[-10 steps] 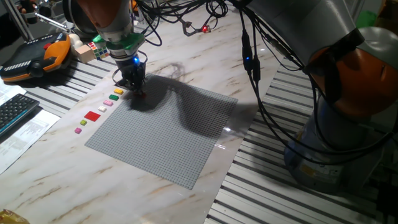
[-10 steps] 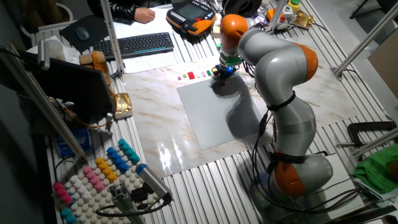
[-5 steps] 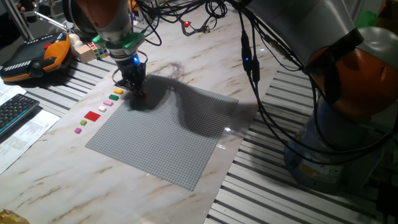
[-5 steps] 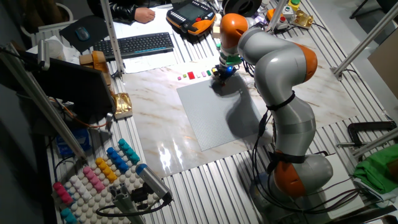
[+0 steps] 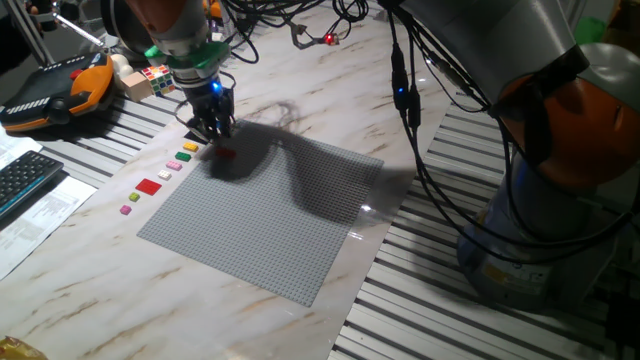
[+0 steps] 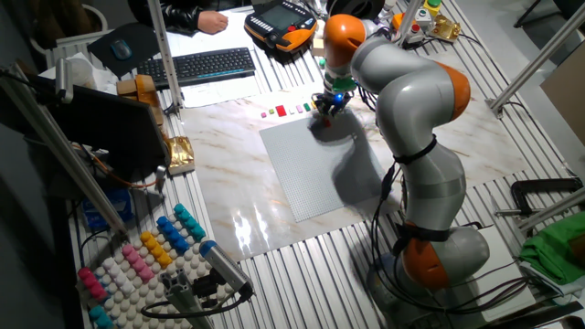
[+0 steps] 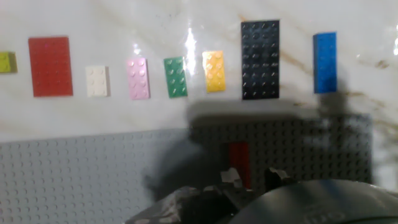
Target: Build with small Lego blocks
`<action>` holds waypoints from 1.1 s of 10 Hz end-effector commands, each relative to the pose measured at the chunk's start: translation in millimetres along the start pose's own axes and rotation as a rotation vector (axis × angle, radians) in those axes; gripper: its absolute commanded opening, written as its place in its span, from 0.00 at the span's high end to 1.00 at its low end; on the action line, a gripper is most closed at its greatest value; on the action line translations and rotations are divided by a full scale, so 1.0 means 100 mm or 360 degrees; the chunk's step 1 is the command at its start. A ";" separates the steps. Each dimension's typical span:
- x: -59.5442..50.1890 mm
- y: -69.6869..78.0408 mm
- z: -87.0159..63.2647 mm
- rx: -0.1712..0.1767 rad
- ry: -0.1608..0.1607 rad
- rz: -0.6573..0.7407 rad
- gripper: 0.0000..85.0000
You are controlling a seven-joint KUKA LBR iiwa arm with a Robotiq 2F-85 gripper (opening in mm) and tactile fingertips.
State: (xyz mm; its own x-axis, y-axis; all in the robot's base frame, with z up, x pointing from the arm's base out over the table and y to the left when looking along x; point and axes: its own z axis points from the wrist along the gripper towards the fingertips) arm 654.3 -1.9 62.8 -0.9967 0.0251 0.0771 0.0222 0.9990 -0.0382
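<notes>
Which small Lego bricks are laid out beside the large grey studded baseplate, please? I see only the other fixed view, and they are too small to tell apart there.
Observer: The hand view shows a row on the marble table: a yellow-green brick, a large red plate, a white brick, a pink brick, a green brick, a yellow brick, a long black plate and a blue brick.
Operator: Thank you. Is anything built yet?
Observer: One small red brick sits on the large grey studded baseplate, near the edge facing that row.
Operator: Is it held?
Observer: No. In one fixed view the gripper hangs above it, not touching.
</notes>
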 end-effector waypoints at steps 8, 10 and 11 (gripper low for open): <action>-0.67 -0.40 -0.04 -0.0006 -0.0076 -0.0012 0.59; -0.70 -0.40 0.02 0.0019 -0.0096 -0.0023 0.59; -0.71 -0.42 0.05 0.0041 -0.0116 -0.0039 0.59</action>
State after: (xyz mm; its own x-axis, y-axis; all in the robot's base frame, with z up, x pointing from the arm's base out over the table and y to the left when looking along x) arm 724.2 -46.1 53.4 -1.0000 -0.0052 0.0049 -0.0055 0.9981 -0.0622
